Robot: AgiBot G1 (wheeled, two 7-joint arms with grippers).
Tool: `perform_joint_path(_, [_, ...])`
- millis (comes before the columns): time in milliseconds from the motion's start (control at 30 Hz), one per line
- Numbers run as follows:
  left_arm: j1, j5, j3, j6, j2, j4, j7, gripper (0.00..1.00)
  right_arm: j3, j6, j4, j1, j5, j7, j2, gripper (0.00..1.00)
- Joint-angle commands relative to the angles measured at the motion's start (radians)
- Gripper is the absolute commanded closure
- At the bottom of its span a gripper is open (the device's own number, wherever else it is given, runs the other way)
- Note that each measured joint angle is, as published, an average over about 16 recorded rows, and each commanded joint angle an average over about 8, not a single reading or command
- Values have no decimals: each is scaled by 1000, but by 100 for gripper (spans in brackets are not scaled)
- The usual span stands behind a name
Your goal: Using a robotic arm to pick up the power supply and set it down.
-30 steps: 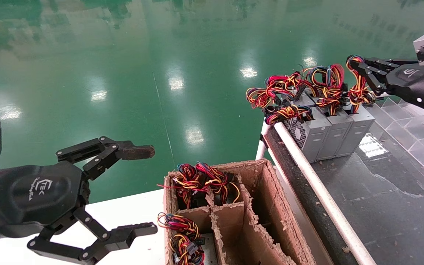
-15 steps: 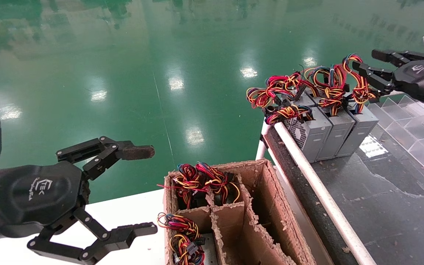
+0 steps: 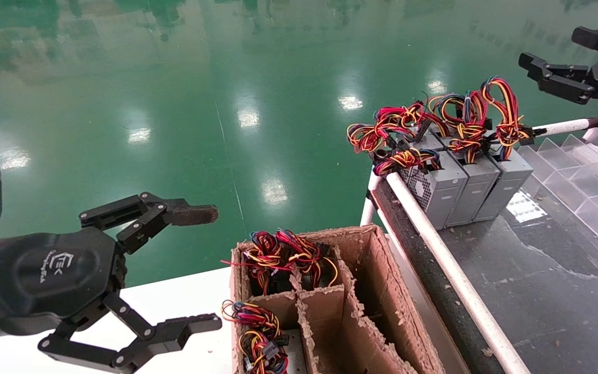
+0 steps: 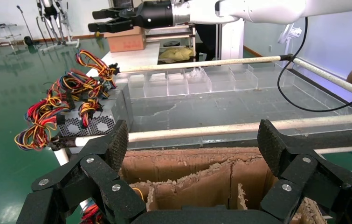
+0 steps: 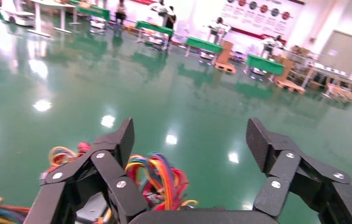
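1. At the head view's left edge the left gripper point(image 3: 203, 267) hangs over the white table point(image 3: 185, 301), parked, its jaws spread wide and holding nothing; one fingertip point(image 3: 195, 214) is brown and worn.
2. Just right of it a torn cardboard box point(image 3: 377, 270) with dividers stands on that table's right end; wire bundles point(image 3: 283, 257) stick up from its far-left cells and another bundle point(image 3: 255, 332) lies in a nearer one.
3. Right of the box, past a white rail point(image 3: 444, 259), runs a dark bench point(image 3: 538, 280). Three grey boxes stand side by side, touching, at its far-left corner.
4. The power supply point(image 3: 509, 182) is the rightmost of the three, upright on the bench, its tall wire loop point(image 3: 501, 111) rising above the others' bundles. Nothing touches it.
5. Clear plastic bins point(image 3: 584, 176) line the bench's far-right edge, just beside the power supply.
6. At the top-right corner the right gripper point(image 3: 553, 49) hovers up and right of the loop, apart from it, fingers released and wide open, empty. Its wrist view shows the wires point(image 5: 157, 179) below, between its fingers point(image 5: 118, 140).
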Motion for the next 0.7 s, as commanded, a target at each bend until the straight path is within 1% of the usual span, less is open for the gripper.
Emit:
perform_joint_path(33, [0, 0, 0, 0, 0, 0, 0, 0, -2, -13, 34, -18, 11, 17, 7, 0])
perform_joint_path(700, [0, 0, 0, 0, 0, 0, 0, 0, -29, -159, 424, -224, 142, 215, 86, 0])
